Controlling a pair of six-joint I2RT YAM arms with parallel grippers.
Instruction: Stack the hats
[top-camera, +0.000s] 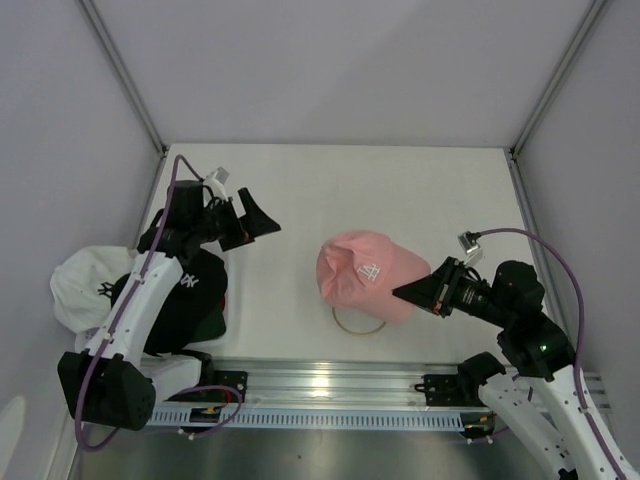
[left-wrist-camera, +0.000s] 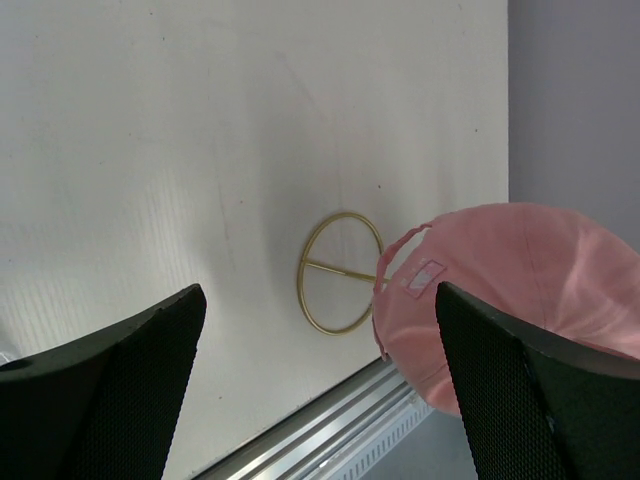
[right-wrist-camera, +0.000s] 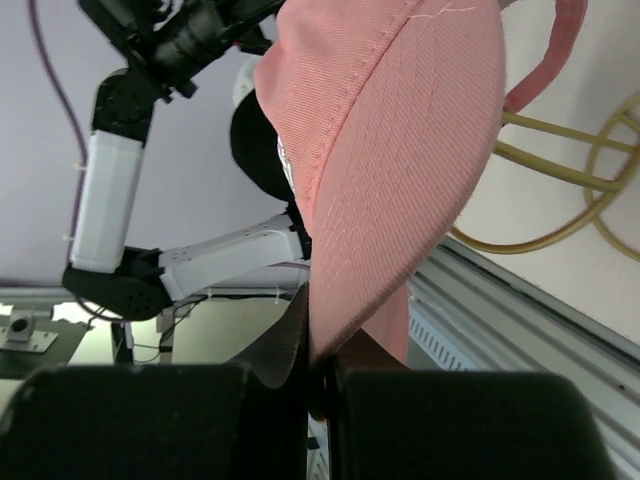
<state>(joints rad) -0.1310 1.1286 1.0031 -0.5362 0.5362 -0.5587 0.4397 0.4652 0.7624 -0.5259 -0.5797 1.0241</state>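
Right gripper (top-camera: 400, 292) was clamped tight on the brim of the pink cap (top-camera: 362, 268), its two fingers (right-wrist-camera: 270, 400) pressed together with the brim's edge caught between them. From where I stood the arm reached in from the right side, its dark fingers pointing left into the cap.

That pink cap sat near the middle of the table (top-camera: 400, 190), a little toward the near edge, crown up, with a white embroidered logo facing the front. Under it was the gold wire stand (top-camera: 357, 326); only part of its round base showed past the cap's near side. The right wrist view showed gold wires running beneath the cap, but I could not tell whether the cap was resting its weight on them or was only held by the brim. The adjustable strap at the back of the cap looped out over the ring of the stand.

Left gripper (top-camera: 258, 228) stood wide apart, holding nothing, over bare tabletop well to the left of the pink cap, its jaws turned toward it.

Further left, at the table's near left corner, lay a black cap (top-camera: 195, 292) with white lettering, partly hidden under the left arm, and a white cap (top-camera: 82, 282) touching it on its outer side. A metal rail (top-camera: 330, 385) ran along the near edge.
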